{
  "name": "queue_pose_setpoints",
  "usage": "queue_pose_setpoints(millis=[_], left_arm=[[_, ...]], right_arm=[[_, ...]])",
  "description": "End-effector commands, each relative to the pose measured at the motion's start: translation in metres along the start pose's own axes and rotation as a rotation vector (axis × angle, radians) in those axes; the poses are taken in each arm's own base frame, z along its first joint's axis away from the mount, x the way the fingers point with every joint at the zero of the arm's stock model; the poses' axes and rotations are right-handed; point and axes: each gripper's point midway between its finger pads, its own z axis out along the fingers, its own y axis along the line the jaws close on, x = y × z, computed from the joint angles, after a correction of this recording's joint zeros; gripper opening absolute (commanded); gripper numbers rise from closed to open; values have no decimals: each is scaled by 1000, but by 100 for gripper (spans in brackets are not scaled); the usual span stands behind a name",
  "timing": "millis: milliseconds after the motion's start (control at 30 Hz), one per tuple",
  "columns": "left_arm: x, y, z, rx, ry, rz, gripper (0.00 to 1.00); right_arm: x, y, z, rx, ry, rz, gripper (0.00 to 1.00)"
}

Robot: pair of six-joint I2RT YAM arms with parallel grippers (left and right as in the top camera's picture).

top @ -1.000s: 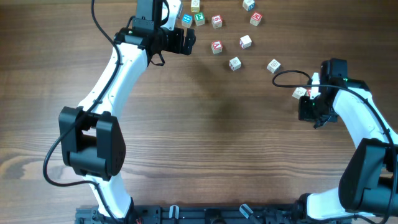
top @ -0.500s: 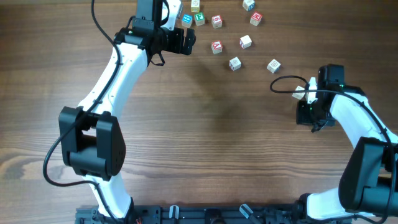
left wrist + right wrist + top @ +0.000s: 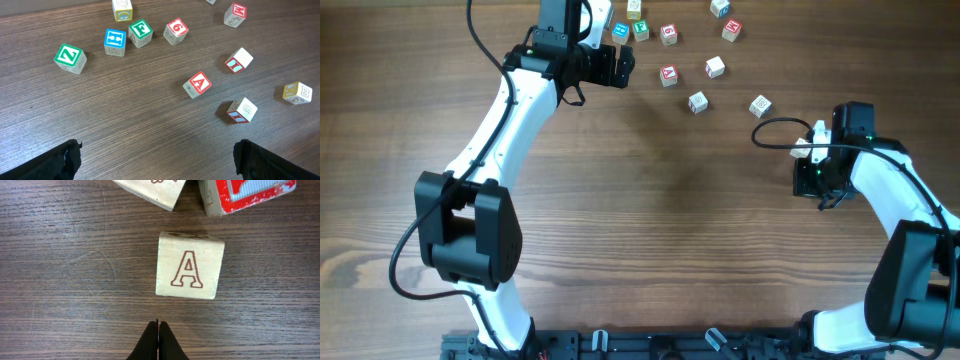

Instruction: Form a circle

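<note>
Plainly No Ring: Cubes Scattered, One Gripper Wide, One Clenched

Seen from overhead, the alphabet cubes (image 3: 697,101) lie loose on the wooden table (image 3: 670,230). Most are scattered at 12 to 1 o'clock of the table, and a small separate cluster sits out at 3 o'clock. They close no circle.

The left gripper (image 3: 157,147) sits at 12 o'clock of the table, released, its jaws spread wide with only bare wood between them. Its wrist camera looks over the main scatter:
- The green Z cube (image 3: 69,57) lies at 10 o'clock of that view.
- The blue H cube (image 3: 115,42) and the green F cube (image 3: 140,33) sit just beside each other at 11 o'clock.
- The red 6 cube (image 3: 175,31) lies at 12 o'clock, near the F.
- The red A cube (image 3: 197,84) lies right of centre.
- The red I cube (image 3: 239,60) lies at 2 o'clock.
- The B cube (image 3: 297,93) lies at 3 o'clock.

All of these lie well apart from the fingers.

The right gripper (image 3: 157,340) is at 3 o'clock of the table, clenched, its jaws pressed together on nothing. Just ahead of it, at about 12 o'clock in its wrist view, the pale outlined-A cube (image 3: 189,265) lies flat. A narrow strip of table separates it from the fingertips. Two more cubes sit beyond it at 11 and 1 o'clock, both cut off by the frame edge. The one at 1 o'clock shows a red-bordered face.
</note>
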Motion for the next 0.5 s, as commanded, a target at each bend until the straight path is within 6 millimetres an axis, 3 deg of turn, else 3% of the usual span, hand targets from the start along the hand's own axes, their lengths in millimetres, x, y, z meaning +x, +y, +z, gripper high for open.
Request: queue_pose_setpoints(millis=[0, 467], left_arm=[[5, -2, 5, 8, 14, -2, 100], [5, -2, 5, 7, 14, -2, 100]], right_arm=[[-2, 1, -1, -6, -18, -45, 5], [7, -5, 8, 24, 31, -159, 4]])
